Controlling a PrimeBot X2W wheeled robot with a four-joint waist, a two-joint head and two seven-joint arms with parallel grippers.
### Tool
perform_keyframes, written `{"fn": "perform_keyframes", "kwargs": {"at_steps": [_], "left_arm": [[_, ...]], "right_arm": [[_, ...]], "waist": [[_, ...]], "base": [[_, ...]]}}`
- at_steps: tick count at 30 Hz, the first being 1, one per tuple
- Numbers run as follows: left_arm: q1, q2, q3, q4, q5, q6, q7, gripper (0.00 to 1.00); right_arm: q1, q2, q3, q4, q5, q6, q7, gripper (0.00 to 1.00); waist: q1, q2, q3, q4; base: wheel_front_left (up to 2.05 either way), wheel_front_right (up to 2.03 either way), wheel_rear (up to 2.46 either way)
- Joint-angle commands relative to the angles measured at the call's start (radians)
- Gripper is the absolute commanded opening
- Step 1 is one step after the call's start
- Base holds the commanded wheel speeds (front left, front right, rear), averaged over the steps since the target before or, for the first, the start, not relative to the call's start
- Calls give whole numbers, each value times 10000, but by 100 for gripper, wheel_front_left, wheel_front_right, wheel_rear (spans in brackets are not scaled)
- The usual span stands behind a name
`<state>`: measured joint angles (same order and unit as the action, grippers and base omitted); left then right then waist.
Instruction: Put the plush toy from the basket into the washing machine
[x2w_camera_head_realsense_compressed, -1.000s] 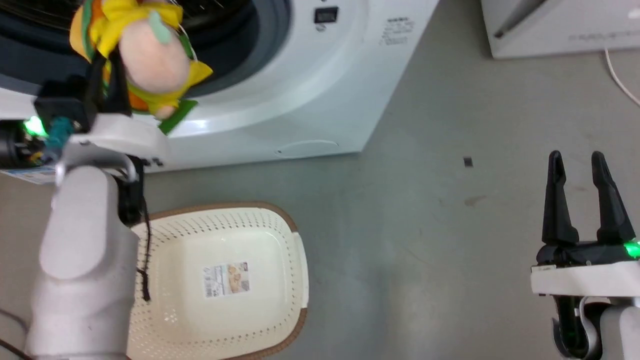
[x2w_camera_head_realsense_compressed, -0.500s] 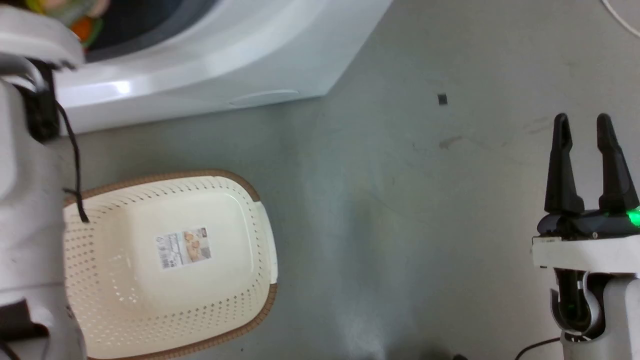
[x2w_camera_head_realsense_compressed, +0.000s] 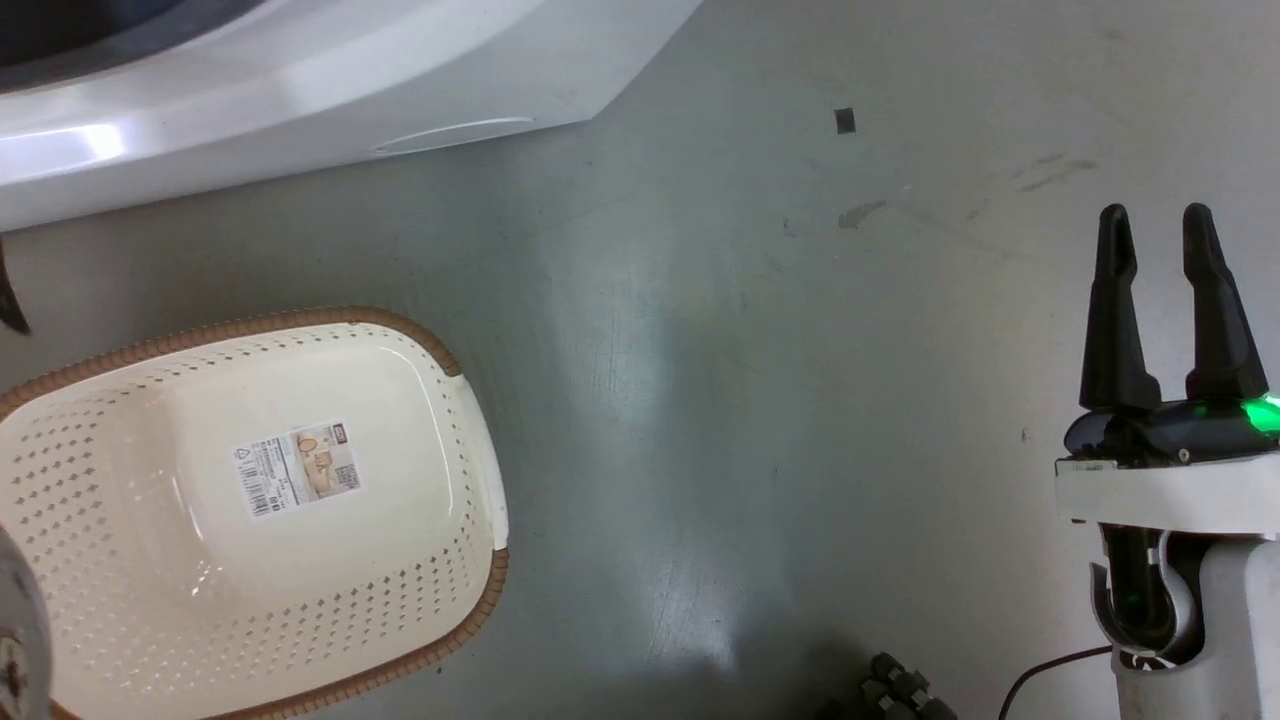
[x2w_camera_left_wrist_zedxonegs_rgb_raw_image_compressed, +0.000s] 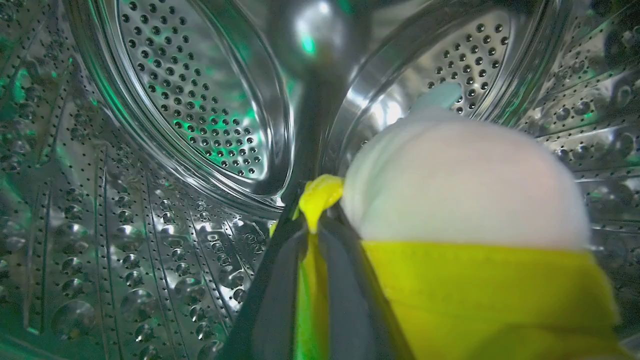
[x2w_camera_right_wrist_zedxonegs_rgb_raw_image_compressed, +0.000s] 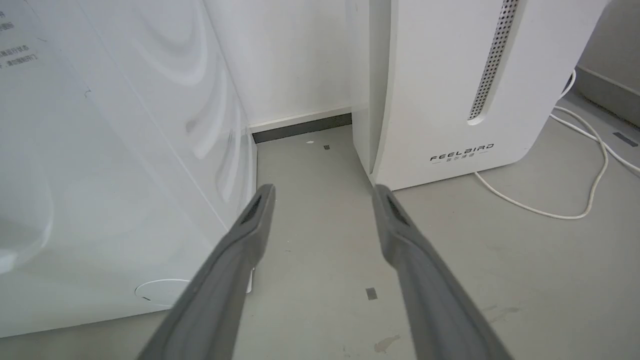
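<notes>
In the left wrist view my left gripper (x2w_camera_left_wrist_zedxonegs_rgb_raw_image_compressed: 312, 210) is inside the washing machine's shiny steel drum (x2w_camera_left_wrist_zedxonegs_rgb_raw_image_compressed: 165, 150), shut on a yellow flap of the plush toy (x2w_camera_left_wrist_zedxonegs_rgb_raw_image_compressed: 465, 200), whose pale peach round part and yellow layer bulge to the right of the fingers. The head view has the washing machine's white front (x2w_camera_head_realsense_compressed: 300, 90) at the top left. Below it the cream-white basket (x2w_camera_head_realsense_compressed: 90, 560), brown-rimmed, lies on the floor with only its paper label inside. My right gripper (x2w_camera_head_realsense_compressed: 1155, 225) stands open at the right, over bare floor, holding nothing. The right wrist view has the washer's side (x2w_camera_right_wrist_zedxonegs_rgb_raw_image_compressed: 100, 175).
A white slanted FEELBIRD appliance (x2w_camera_right_wrist_zedxonegs_rgb_raw_image_compressed: 465, 80) stands right of the washer against the wall, a white cable (x2w_camera_right_wrist_zedxonegs_rgb_raw_image_compressed: 565, 210) trailing from it on the grey floor. A small dark mark (x2w_camera_head_realsense_compressed: 845, 120) lies on the floor. A dark object (x2w_camera_head_realsense_compressed: 900, 690) pokes in at the bottom edge.
The head camera has tilted down and turned, shifting the whole picture up-left. The left arm with the plush toy has gone out of the head view toward the washer's opening. The right gripper stays open.
</notes>
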<state>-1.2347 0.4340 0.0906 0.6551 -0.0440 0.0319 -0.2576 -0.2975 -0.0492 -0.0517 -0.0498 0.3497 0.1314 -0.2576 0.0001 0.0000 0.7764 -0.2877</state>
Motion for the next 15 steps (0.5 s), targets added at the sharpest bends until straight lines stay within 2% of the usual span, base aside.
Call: {"fn": "perform_keyframes", "kwargs": {"at_steps": [1, 9, 10, 11, 15], "left_arm": [[-237, 141, -2, 168, 100, -15, -42, 0], [-1058, 386, -293, 787, 310, 15, -42, 0], [-1106, 393, -323, 841, 328, 39, -42, 36], [-1133, 405, -373, 873, 380, 90, -42, 100], [-1088, 371, -518, 1215, 392, 64, -42, 100]], "right_arm": [[-253, -10, 49, -49, 85, -7, -42, 100], [-317, -10, 163, -88, 117, -7, -42, 100], [-313, -10, 167, -89, 117, -7, -42, 100], [-307, -10, 175, -83, 117, -7, -42, 100], [-272, -10, 196, -28, 121, -7, -42, 100]], "waist": [[-1, 0, 71, -55], [-1, 0, 268, -173], [-1, 0, 276, -172], [-1, 0, 278, -171], [-1, 0, 197, -137]], "base": [[0, 0, 0], [0, 0, 0], [0, 0, 0], [0, 0, 0], [0, 0, 0]]}}
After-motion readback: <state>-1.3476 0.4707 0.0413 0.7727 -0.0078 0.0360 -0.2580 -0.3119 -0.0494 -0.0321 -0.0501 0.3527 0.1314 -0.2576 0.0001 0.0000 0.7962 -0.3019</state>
